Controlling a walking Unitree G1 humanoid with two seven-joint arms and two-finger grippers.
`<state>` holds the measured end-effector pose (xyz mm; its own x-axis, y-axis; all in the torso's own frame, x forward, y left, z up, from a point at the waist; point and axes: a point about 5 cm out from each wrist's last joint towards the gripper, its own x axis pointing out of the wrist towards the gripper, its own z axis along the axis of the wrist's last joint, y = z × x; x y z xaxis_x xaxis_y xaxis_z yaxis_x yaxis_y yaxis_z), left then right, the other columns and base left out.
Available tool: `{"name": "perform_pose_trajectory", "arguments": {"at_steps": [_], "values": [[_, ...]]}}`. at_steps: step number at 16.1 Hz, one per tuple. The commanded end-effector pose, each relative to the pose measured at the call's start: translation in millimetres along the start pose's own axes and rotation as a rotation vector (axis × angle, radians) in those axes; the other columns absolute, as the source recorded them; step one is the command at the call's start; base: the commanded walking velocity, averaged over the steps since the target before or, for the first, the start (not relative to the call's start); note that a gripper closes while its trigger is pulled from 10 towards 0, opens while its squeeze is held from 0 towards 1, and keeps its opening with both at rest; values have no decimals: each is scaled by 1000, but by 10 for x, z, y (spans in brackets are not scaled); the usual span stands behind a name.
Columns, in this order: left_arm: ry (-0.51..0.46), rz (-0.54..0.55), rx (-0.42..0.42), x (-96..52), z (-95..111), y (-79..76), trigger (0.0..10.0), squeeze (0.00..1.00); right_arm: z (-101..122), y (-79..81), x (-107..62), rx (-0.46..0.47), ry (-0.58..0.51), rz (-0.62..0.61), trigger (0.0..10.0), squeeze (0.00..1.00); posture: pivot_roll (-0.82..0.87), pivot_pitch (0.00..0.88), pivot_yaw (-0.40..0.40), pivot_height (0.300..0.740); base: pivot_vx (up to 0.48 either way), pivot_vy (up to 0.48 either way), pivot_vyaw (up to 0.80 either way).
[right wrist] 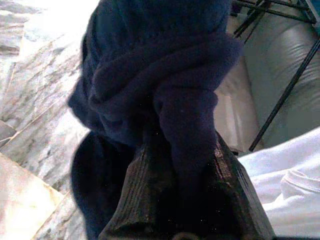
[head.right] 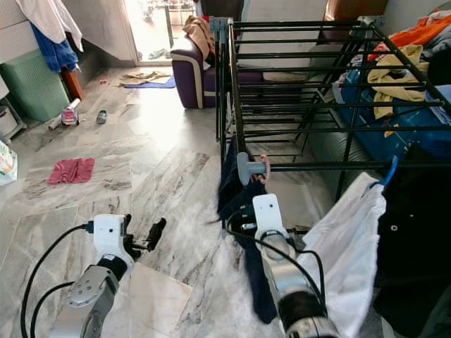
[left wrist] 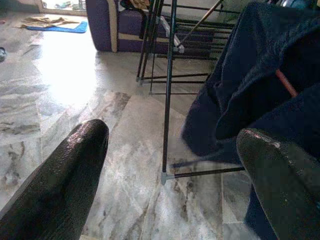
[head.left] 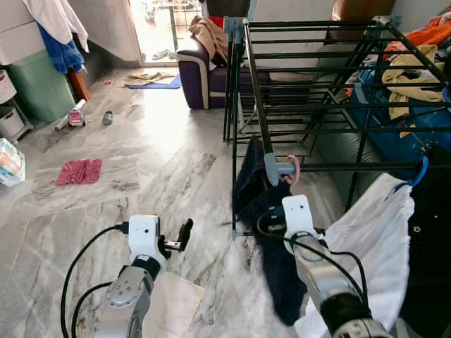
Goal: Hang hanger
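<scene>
Right gripper (right wrist: 180, 165) fingers pinch the navy garment (head.left: 257, 183) on its pink hanger (head.left: 294, 169); left gripper (head.left: 184, 234) open.

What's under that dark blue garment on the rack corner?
A pink hanger hook pokes out above the dark blue garment; its shoulders are covered. The right gripper is clamped in the cloth.

A garment (head.left: 264, 232) hangs on the rack (head.left: 310, 84), right of the floor cloth (head.left: 79, 171).
</scene>
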<state>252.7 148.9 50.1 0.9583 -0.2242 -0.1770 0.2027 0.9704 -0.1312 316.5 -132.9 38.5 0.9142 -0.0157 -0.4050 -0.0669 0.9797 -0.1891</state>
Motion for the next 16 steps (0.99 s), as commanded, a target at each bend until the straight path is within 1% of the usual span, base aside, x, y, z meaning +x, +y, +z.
{"name": "perform_pose_trajectory", "arguments": {"at_steps": [1, 4, 5, 8, 9, 10, 11, 12, 16], "values": [[18, 3, 9, -9, -25, 7, 10000, 0, 67, -10, 35, 5, -9, -23, 10000, 0, 55, 0, 5, 740, 0, 0, 0], [23, 8, 7, -17, -35, 8, 10000, 0, -68, 27, 34, 18, 54, -5, 10000, 0, 54, 0, 4, 740, 0, 0, 0], [23, 8, 8, -18, -36, 6, 10000, 0, -77, 40, 34, 20, 58, 4, 10000, 0, 54, 0, 3, 740, 0, 0, 0], [31, 6, 7, -25, -58, -9, 10000, 0, -180, 94, 14, 4, 92, 17, 10000, 0, 51, 0, 3, 740, 0, 0, 0], [35, 5, 6, -25, -65, -14, 10000, 0, -225, 82, 6, -2, 108, -1, 10000, 0, 50, 0, 1, 740, 0, 0, 0], [36, 3, 6, -26, -67, -18, 10000, 0, -234, 73, 5, -4, 108, -5, 10000, 0, 50, 0, 1, 740, 0, 0, 0], [37, 3, 6, -27, -68, -20, 10000, 0, -229, 43, 4, 25, 98, -29, 10000, 0, 50, 0, 0, 740, 0, 0, 0], [37, 4, 6, -27, -69, -21, 10000, 0, -207, 4, 11, 30, 82, -50, 10000, 0, 50, 0, 0, 740, 0, 0, 0], [42, 4, 7, -31, -82, -21, 10000, 0, -148, -43, 36, 25, 56, -62, 10000, 0, 49, 0, 2, 740, 0, 0, 0]]}}
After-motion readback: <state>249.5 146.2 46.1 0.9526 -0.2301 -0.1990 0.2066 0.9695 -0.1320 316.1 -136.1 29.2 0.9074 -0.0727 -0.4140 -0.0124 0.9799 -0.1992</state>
